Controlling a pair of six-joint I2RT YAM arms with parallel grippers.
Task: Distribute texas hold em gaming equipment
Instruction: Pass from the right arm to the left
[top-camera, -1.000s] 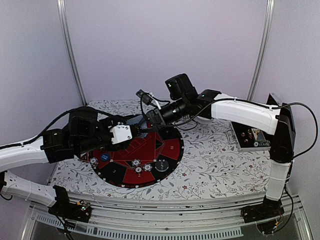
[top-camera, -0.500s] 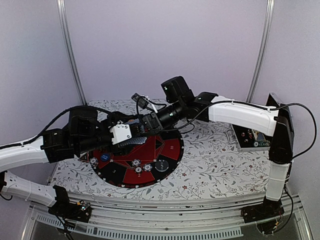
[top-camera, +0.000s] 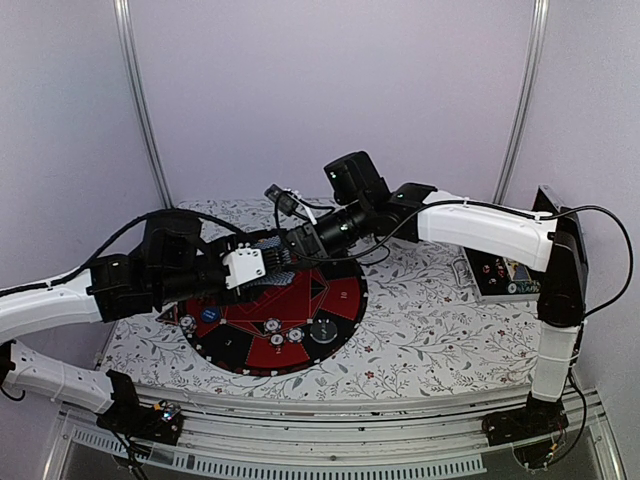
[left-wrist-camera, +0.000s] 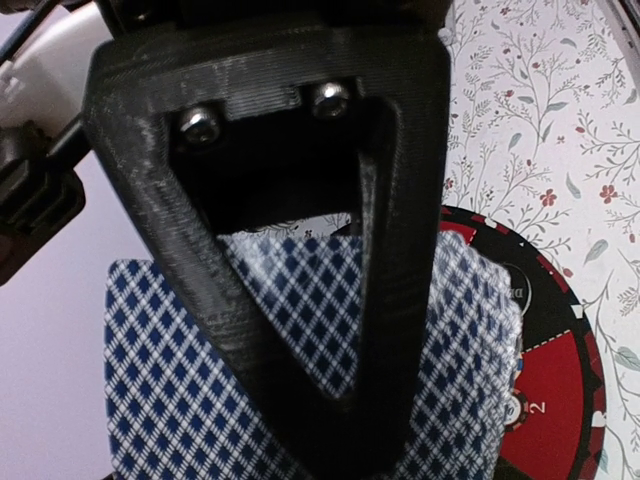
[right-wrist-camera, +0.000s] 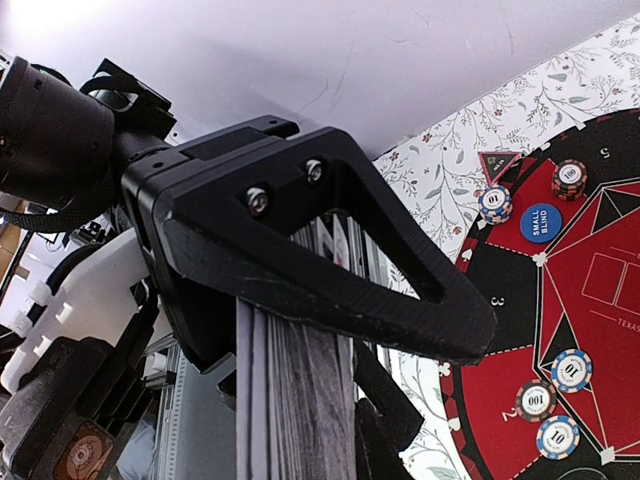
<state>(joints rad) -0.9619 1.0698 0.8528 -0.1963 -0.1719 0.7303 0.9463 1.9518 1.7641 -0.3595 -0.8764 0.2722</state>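
Observation:
A stack of playing cards with blue diamond backs sits in my left gripper, which is shut on it and holds it above the far left part of the round red-and-black mat. Seen from above, the cards lie between the two arms. My right gripper meets the deck from the right. In the right wrist view the cards stand edge-on, and my right gripper is shut on the stack. Several poker chips and a blue button lie on the mat.
A grey box holding small items stands at the right edge of the flowered tablecloth. More chips sit near the mat's front. A black cable loops above the right wrist. Two white poles rise at the back.
My right gripper has moved slightly left at the deck and its jaws have closed. The left arm shifted a little while keeping the cards.

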